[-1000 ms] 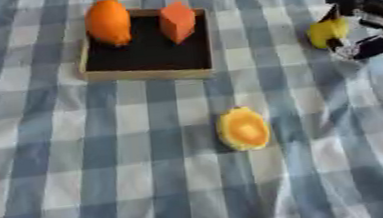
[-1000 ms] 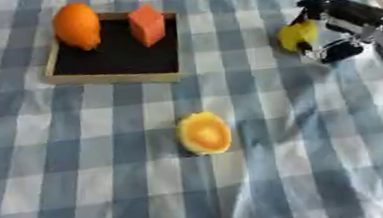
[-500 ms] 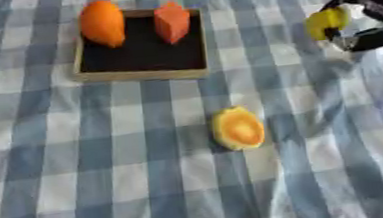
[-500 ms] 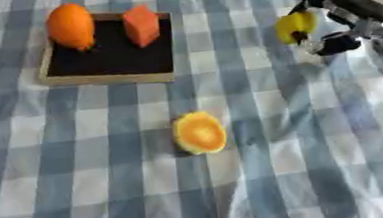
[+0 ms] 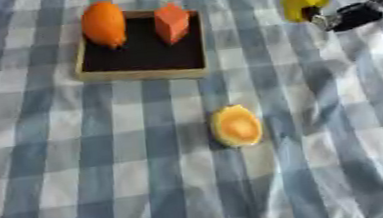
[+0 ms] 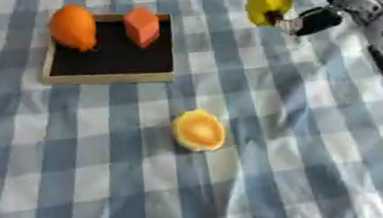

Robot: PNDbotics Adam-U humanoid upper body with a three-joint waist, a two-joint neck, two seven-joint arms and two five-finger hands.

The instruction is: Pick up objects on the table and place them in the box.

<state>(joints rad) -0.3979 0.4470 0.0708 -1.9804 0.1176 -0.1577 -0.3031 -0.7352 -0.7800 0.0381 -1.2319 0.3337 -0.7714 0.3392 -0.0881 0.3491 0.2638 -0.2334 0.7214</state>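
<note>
The right hand (image 6: 308, 12) comes in from the upper right corner, black with silver joints, its fingers (image 6: 314, 19) curled round a smooth, rounded yellow object (image 6: 267, 4) and clamped on it, held up near the far right of the desk (image 5: 80, 192). The yellow object sits on the left side of the fingers, with a dark patch showing on its lower edge.

Well to the left of the fingers lies the box (image 5: 143, 73), a shallow oblong tray with a pale wooden rim and a flat black floor. In its far left corner, farthest from the fingers, stands an oval orange fruit (image 5: 102, 24) with a matte skin. Just beside it, on the side nearer the fingers, is an orange-red block (image 5: 172, 22) with flat faces and sharp edges.

Below and left of the fingers, well apart from them, a yellow-orange half fruit (image 5: 235, 126) rests on the cloth, its paler rim ringing a deeper orange centre.

A soft blue-and-white checked cloth (image 5: 338, 132) covers the desk, with shallow wrinkles under and below the fingers.
</note>
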